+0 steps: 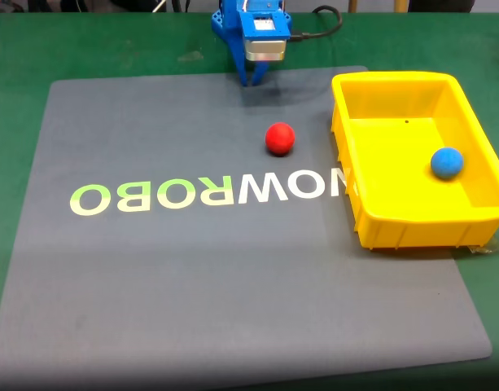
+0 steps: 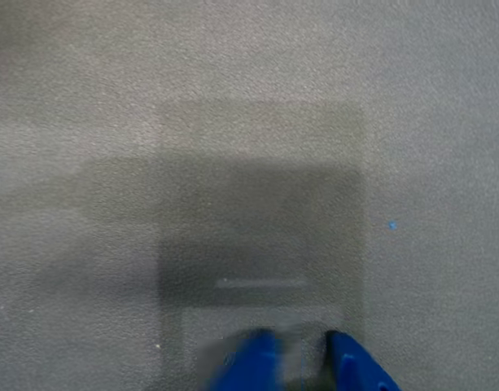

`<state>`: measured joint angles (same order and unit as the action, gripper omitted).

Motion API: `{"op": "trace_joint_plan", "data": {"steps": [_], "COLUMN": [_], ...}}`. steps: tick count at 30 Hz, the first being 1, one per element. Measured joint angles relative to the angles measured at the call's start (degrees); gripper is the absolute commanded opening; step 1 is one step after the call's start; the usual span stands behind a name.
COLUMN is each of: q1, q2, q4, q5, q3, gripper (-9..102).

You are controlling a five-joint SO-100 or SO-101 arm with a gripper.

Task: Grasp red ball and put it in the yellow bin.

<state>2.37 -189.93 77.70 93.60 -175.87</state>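
Where the fixed view begins at its near edge, a flat dark grey rubbery mat covers most of the green-topped counter. Printed across the mat's middle, large letters read upside down from this side: "ROBO" in pale yellow-green and "OW" in white, with the rest running under the tub. Right of the lettering sits the bright yellow rectangular plastic bin with sloped walls and a rim, resting partly on the mat. A small matte blue ball lies on its floor toward the right wall. Just beyond the letters and left of the bin, apart from it, the small matte red ball rests on the bare mat. Farther still, at the mat's far edge, the blue plastic arm hangs with its pincer pointing down, well short of the red ball and grasping nothing. From the wrist view, two blue fingertips of the pincer show with a narrow gap between them, close over their shadow on the grey mat.
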Motion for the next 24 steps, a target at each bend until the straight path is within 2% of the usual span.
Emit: {"op": "trace_joint_plan", "data": {"steps": [2, 5, 14, 24], "q1": [0.62, 2.11, 2.81, 2.02], "q2": [0.79, 6.5, 38.85, 65.04], "q4": [-2.9, -10.37, -31.46, -44.74], "q5": [1.49, 3.34, 3.87, 3.87], "q3": [0.0, 0.79, 14.85, 28.21], "gripper": [29, 30, 30, 30]}}
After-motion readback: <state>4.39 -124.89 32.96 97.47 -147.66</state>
